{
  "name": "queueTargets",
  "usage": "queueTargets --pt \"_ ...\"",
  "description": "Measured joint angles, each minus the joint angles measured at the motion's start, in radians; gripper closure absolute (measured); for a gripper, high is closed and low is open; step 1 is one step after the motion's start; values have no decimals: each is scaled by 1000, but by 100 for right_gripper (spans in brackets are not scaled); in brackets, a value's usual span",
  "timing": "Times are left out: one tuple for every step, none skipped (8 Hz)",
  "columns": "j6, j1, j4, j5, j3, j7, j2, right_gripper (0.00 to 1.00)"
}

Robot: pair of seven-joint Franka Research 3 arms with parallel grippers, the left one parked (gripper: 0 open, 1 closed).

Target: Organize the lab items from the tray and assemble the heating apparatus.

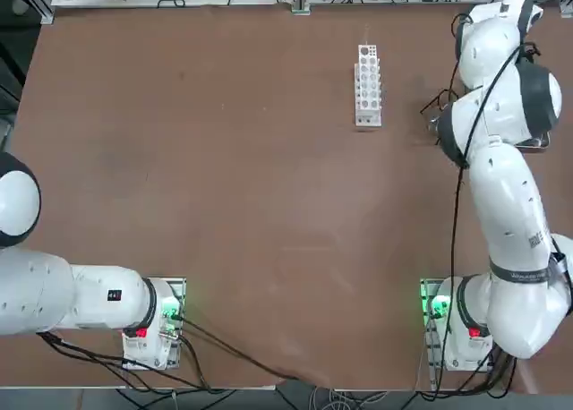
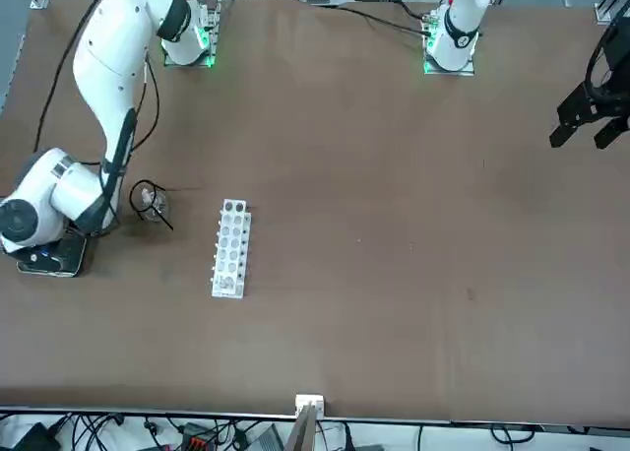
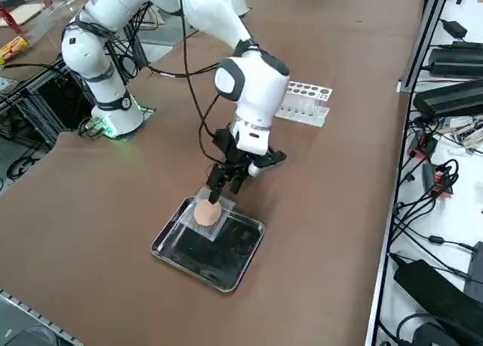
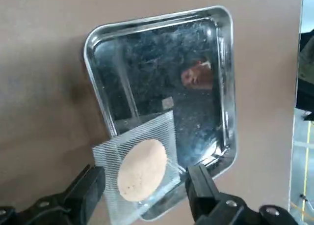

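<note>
Grey square mesh with a tan round centre (image 4: 143, 172), overhanging the shiny metal tray's (image 4: 226, 87) rim lower centre, awaits pickup; right claw (image 4: 147, 186) spread astride it must descend, then pinch.

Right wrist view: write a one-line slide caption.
Open right gripper straddles the square mesh overhanging the metal tray rim.

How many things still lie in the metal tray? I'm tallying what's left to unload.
1: the square mesh with the tan round centre, lying at one corner of the tray and overhanging its rim, between the open right gripper's fingers. The rest of the floor looks bare.
</note>
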Motion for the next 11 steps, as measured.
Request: queueTargets --pt "0 0 11 -3 13 39 23 2" --pt "-3 0 22 -3 23 58 40 2" --pt "-16 0 35 -7 25 67 50 3" --pt "-40 -2 53 -13 25 88 53 3" --pt "-69 -3 72 -17 27 114 54 3" --pt "-97 -3 93 -24 34 144 57 3" --pt "-119 -3 113 -29 39 181 69 3" --pt "-129 -4 127 -33 42 210 86 3" --pt "-134 -4 131 -48 48 227 99 3" --pt "-136 -5 132 -74 55 247 107 3" --pt "-144 -7 132 -95 62 257 111 4"
